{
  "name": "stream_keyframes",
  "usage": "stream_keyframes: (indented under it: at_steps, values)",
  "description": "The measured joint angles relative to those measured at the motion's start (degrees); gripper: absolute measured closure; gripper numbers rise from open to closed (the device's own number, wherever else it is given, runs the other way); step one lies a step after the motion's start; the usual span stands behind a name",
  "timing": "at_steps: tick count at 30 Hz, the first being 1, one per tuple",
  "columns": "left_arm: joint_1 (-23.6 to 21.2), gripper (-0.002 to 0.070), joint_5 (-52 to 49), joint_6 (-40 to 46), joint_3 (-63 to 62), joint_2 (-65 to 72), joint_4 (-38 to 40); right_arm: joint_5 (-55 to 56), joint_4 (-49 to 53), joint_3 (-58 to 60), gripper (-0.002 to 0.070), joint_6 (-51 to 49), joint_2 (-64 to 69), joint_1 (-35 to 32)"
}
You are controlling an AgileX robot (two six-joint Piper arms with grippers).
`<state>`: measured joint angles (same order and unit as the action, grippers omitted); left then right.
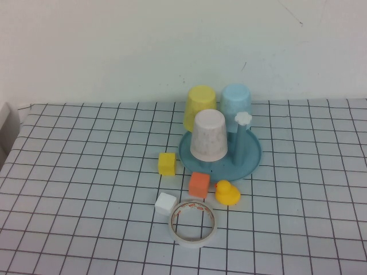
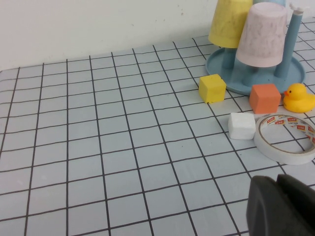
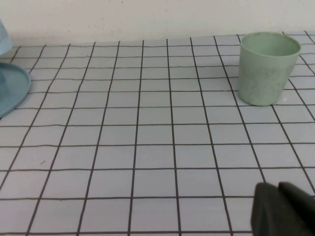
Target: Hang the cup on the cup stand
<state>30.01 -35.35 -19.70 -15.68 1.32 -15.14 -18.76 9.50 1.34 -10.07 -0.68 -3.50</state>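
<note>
On cup stand [image 1: 248, 162], pink cup [image 1: 209, 136] inverted, w/ yellow cup [image 1: 200, 106], blue cup [image 1: 236, 101]

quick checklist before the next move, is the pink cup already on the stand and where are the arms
1. Pink cup upside down on the cup stand: ok.
2. One peg bare, white cap showing: ok.
3. Yellow cup and light blue cup hung: ok.
4. Green cup upright on the table, off the stand: ok.
5. Left gripper raised over the table near the tape roll, jaws: cannot tell.
6. Right gripper raised over the table, jaws: cannot tell.
</note>
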Motion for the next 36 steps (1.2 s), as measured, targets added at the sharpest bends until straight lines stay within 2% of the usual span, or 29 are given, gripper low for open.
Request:
stream_keyframes:
  at_steps: [12, 16, 19, 25, 28, 31, 36]
  values:
    - [0.0, 0.0676, 0.3, 0.0, 0.5, 0.0, 0.0, -0.4, 0.0, -0.1, 0.0678, 0.0, 0.0, 0.0]
    - [-1.3, 0.0676, 2.5, 0.3, 3.8, -0.4, 3.0, -0.4, 0.0, -0.1, 0.0678, 0.0, 0.0, 0.0]
    - [-6.1, 0.0676, 7.7, 3.9, 7.5, -1.2, 5.3, -0.4, 0.0, -0.1, 0.0678, 0.0, 0.0, 0.0]
    - [-22.1, 0.0676, 21.3, 21.9, 15.3, -2.1, 15.1, -0.5, 0.0, -0.1, 0.0678, 0.0, 0.0, 0.0]
    - [-27.5, 0.0676, 22.6, 24.4, 16.7, -2.1, 15.8, -0.5, 0.0, -0.1, 0.0678, 0.0, 0.0, 0.0]
    - [-29.8, 0.0676, 23.5, 25.4, 16.7, -2.1, 15.8, -0.6, 0.0, -0.1, 0.0678, 0.0, 0.0, 0.0]
    - [-30.0, 0.0676, 21.1, 26.2, 16.7, -2.1, 15.8, -0.6, 0.0, -0.2, 0.0678, 0.0, 0.0, 0.0]
